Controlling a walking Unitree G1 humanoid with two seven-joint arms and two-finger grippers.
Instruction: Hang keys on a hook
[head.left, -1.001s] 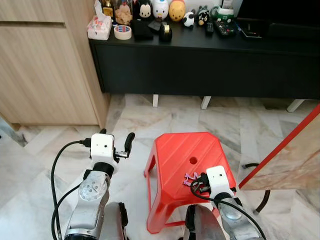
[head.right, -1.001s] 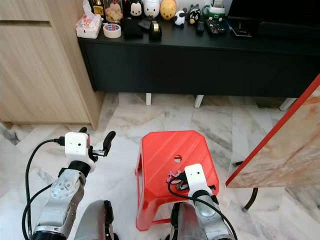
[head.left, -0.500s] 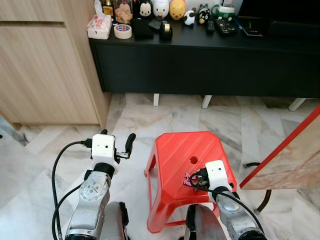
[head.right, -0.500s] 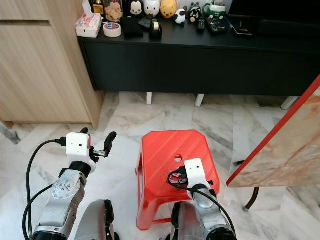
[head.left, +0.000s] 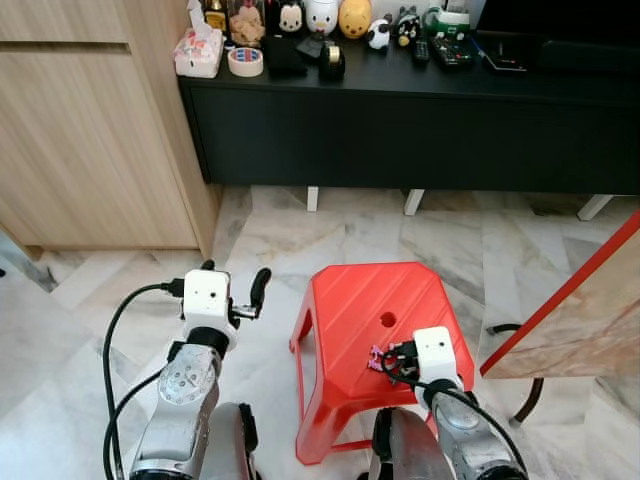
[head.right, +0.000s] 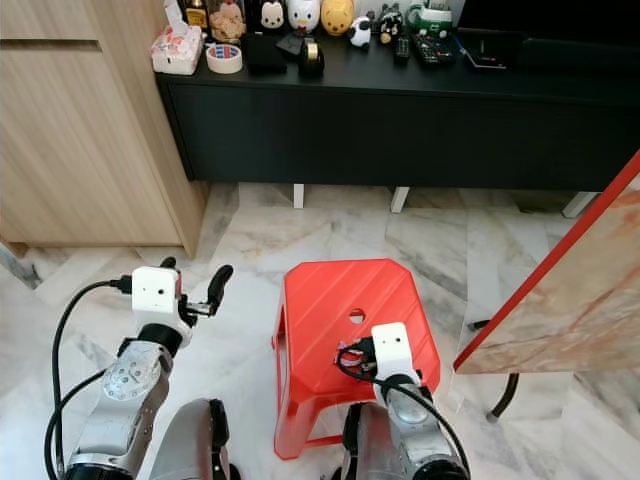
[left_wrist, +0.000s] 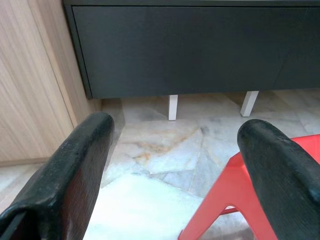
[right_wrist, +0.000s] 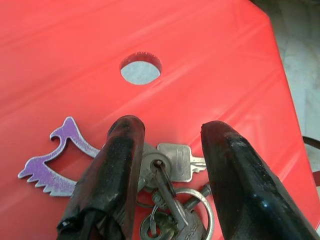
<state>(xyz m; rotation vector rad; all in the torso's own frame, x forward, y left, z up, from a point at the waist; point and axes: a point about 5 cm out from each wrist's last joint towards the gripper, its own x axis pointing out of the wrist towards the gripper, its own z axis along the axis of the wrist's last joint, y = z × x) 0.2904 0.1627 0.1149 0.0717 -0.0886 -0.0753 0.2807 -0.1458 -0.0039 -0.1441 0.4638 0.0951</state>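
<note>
Keys (right_wrist: 172, 170) lay on red stool (right_wrist: 210, 65), right gripper (right_wrist: 167, 145) spread open around them, left gripper (left_wrist: 175, 150) gaped wide, idle.

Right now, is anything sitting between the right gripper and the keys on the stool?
Nothing visible. The right gripper is open, its fingers straddling the keys on the red stool. Only the purple charm lies beside them, outside the fingers. No hook can be seen.
</note>
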